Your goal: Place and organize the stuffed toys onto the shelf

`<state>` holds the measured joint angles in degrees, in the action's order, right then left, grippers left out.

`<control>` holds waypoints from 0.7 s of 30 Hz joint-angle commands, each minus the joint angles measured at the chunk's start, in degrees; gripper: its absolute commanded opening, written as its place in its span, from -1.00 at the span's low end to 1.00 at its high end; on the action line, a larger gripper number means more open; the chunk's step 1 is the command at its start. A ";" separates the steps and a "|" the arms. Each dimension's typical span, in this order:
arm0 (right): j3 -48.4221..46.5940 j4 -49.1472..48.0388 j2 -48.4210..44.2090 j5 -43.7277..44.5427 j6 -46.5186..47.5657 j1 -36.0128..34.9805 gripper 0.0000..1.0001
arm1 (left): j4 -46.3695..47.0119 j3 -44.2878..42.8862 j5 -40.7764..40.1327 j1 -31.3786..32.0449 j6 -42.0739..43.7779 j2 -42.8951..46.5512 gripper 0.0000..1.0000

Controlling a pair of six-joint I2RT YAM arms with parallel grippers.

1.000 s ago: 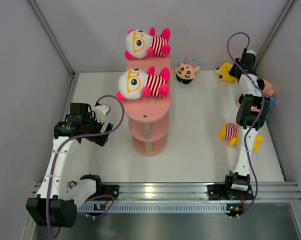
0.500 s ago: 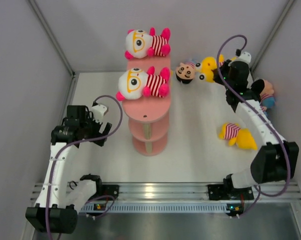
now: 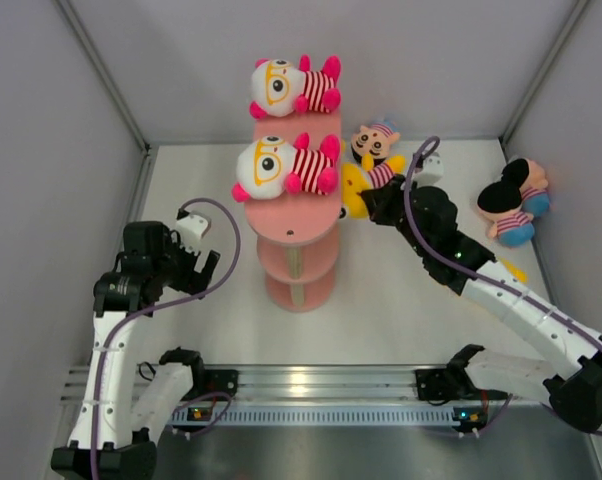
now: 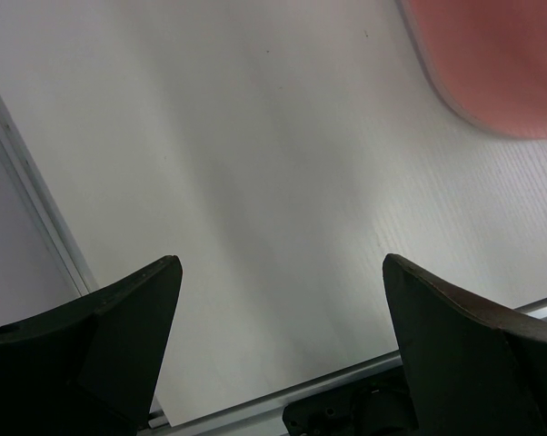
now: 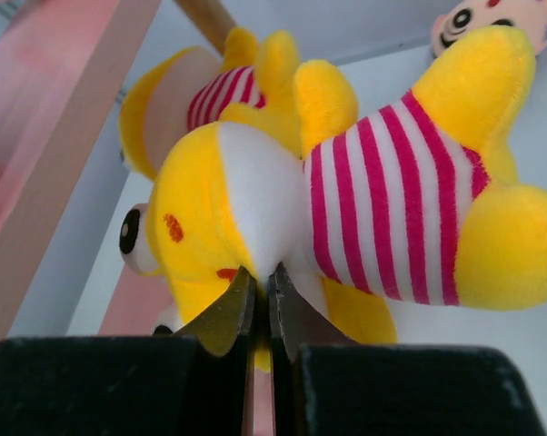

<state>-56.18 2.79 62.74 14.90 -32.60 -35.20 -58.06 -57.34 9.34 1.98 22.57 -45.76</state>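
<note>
The salmon-pink shelf stands mid-table, and its edge shows in the right wrist view. Two glasses dolls lie on its top tier. My right gripper is shut on a yellow bear in a striped shirt, held against the shelf's right side. A second yellow striped plush shows behind it by a wooden post. A black-haired doll and a mouse-eared doll lie on the table. My left gripper is open and empty, left of the shelf.
White walls close in the table on the left, back and right. An aluminium rail runs along the near edge. A bit of yellow plush shows from under my right arm. The shelf's lowest tier shows in the left wrist view.
My right arm has swung left from the back right corner to the shelf's right side, carrying the yellow bear. My left arm has barely moved.
</note>
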 commanded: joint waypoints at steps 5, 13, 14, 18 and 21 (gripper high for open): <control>2.21 -4.43 -2.10 8.31 -5.71 -13.04 -1.00 | 2.08 1.09 0.41 -0.22 -0.77 1.81 0.97; 1.52 -11.65 4.58 2.78 -10.73 -14.46 -1.00 | 2.16 1.44 0.41 -0.22 -0.51 2.60 0.97; 1.69 -12.45 5.19 2.25 -11.34 -14.46 -1.00 | 2.16 1.53 0.41 -0.22 -0.59 2.69 0.97; 1.61 -15.97 7.91 -0.12 -13.45 -14.55 -0.87 | 2.16 1.79 0.32 -0.22 -0.51 2.95 0.97; 0.29 -16.06 9.32 -1.27 -13.37 -14.54 -0.56 | 2.16 1.88 0.32 -0.22 -0.42 2.87 0.97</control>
<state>-53.04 -8.10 71.00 16.14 -44.56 -48.99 -58.06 -55.81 9.39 1.98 22.59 -43.48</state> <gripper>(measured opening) 0.203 0.984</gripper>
